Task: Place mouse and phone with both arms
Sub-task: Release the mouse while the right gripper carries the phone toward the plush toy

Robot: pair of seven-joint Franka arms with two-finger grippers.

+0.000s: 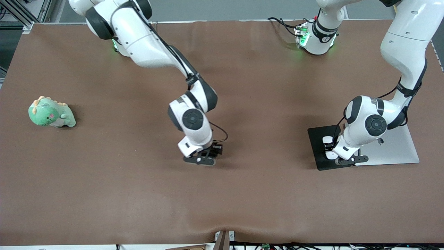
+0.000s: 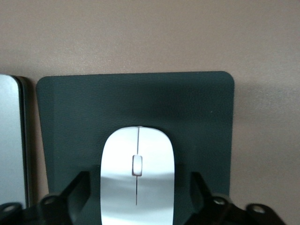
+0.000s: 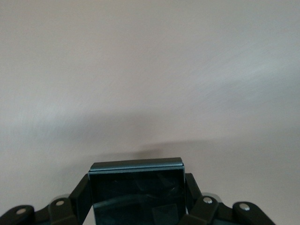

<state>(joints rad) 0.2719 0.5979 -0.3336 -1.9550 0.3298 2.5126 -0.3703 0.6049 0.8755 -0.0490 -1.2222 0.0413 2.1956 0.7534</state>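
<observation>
The brown surface [image 1: 242, 194] carries little: a silver laptop [image 1: 395, 147] toward the left arm's end, a dark pad [image 1: 317, 152] just beside it, and a green toy [image 1: 51, 113] well apart at the right arm's end. The left arm reaches down over the pad, and its left claw [image 1: 347, 160] sits low there; in the left wrist view the mouse [image 2: 137, 176] lies on the pad [image 2: 187, 108] between the fingers [image 2: 70, 190], which stand clear of its sides, so the claw is released. The right arm reaches to mid-surface, where the right claw [image 1: 204, 160] is low over bare surface, clenched on the phone [image 3: 137, 190], whose glossy face shows between the fingers [image 3: 79, 197] in the right wrist view. I cannot tell whether the phone touches the surface yet. The mouse looks light, stiff and slick, with a curved shell that could squirt out of a pinch; its long flat flanks, at mid-length, are the sensible place to take it. The phone looks like a rigid, thin slab with a scratch-prone glass face, best held by its two opposite edges, as it is, and set down flat and gently, not dropped.
</observation>
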